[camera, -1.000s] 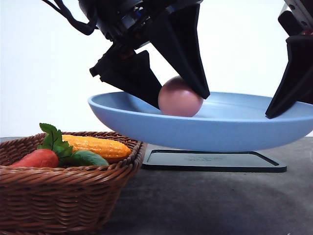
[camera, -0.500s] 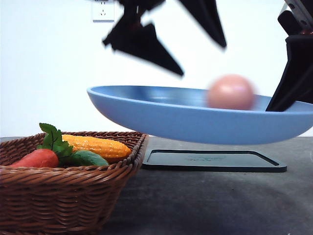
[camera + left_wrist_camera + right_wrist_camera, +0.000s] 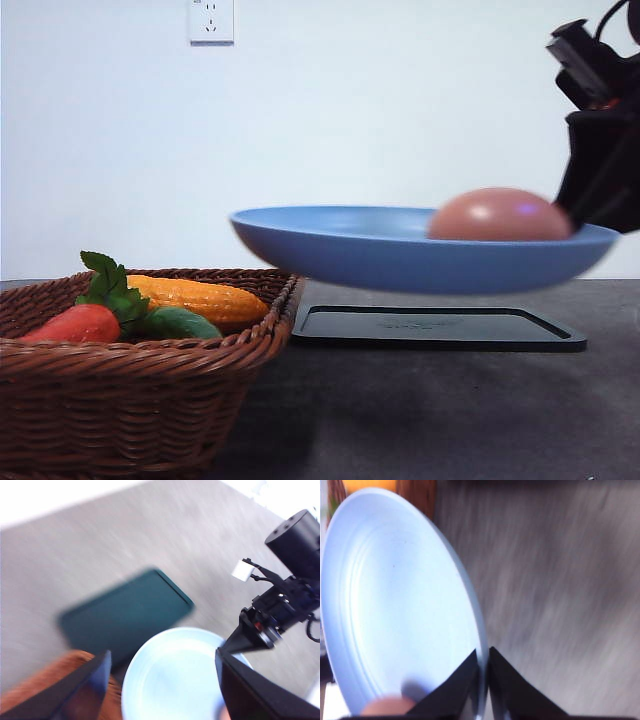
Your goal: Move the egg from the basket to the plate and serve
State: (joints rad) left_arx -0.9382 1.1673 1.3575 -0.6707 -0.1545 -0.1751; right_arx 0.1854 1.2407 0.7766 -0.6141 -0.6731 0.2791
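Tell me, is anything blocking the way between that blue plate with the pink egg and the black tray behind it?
Nothing visible. The round blue plate, gripped by the right gripper, hangs in front of the flat black tray, the pinkish egg on it.

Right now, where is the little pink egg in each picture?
Front view: the small pinkish-tan oval egg lies at the right end of the raised round blue plate.
Left wrist view: I cannot make it out for sure.
Right wrist view: the egg peeks in at the plate's near edge, beside the right claw.
Shared landmark: the blue plate.
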